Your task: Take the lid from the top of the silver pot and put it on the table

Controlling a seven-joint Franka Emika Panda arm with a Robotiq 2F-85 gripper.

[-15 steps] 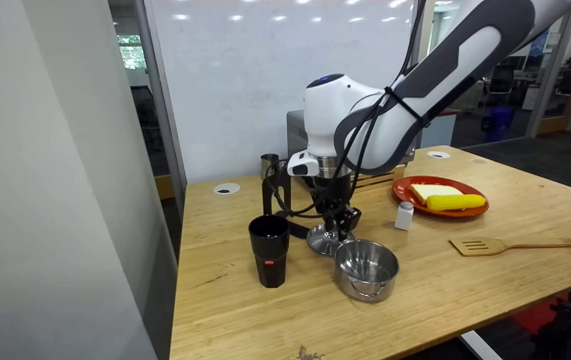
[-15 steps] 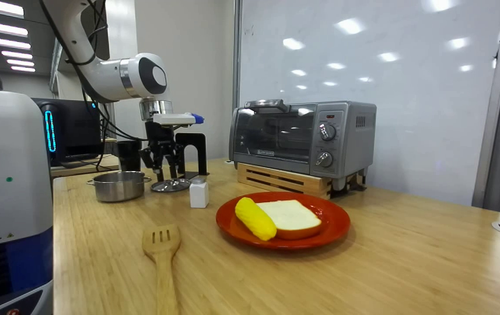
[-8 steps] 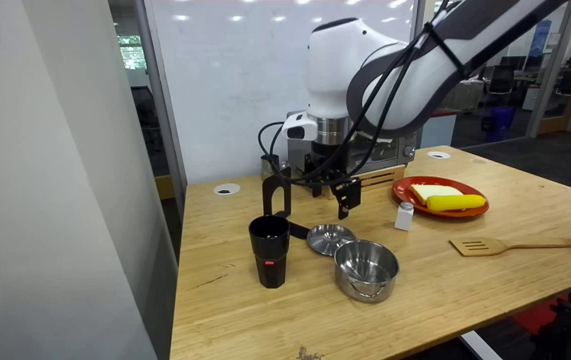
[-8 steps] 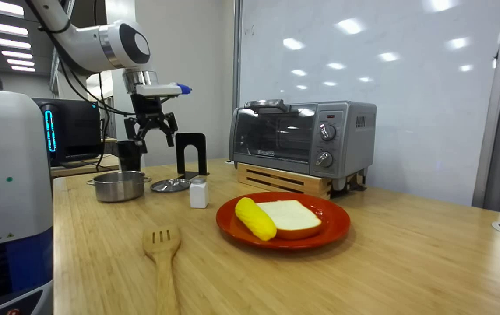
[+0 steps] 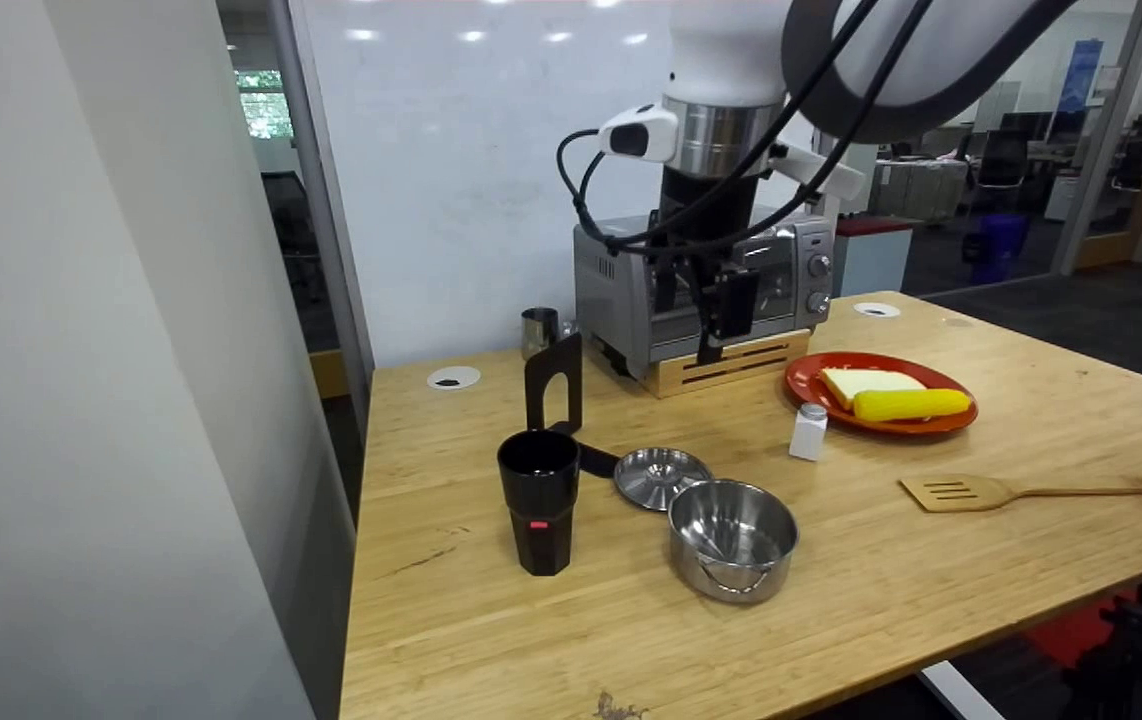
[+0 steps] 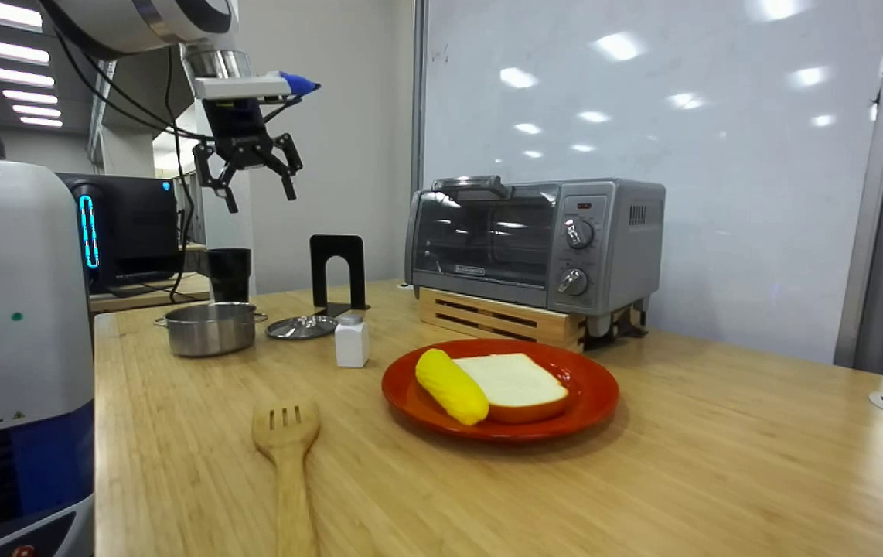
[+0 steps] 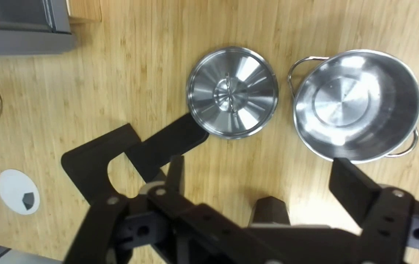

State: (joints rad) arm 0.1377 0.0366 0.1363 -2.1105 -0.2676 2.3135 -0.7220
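The shiny lid point(image 7: 244, 110) lies flat on the table point(image 5: 531, 650), its handle facing up. One edge of it overlaps the end of a black flat strip; whether it rests on that strip I cannot tell. Right beside it stands the silver pot point(image 7: 341, 146), uncovered, with nothing inside. In an exterior view the lid point(image 6: 302, 328) and the pot point(image 6: 211, 333) sit close together. My gripper point(image 6: 260, 198) hangs high above the table with its fingers spread wide. From the wrist view, only bare wood and part of a black cup show between the fingertips of the gripper point(image 7: 258, 163).
A black bookend point(image 5: 553, 385) and the black cup point(image 5: 539, 500) stand near the lid. A white shaker point(image 5: 808, 432), a red plate point(image 5: 881, 425) with bread and yellow corn, and a wooden spatula point(image 5: 961, 492) lie farther along. The toaster oven point(image 6: 534, 240) sits at the back.
My gripper was down at the lid a second ago. It has opened, let go of the lid and risen well above it. Lid and pot have stayed in place.
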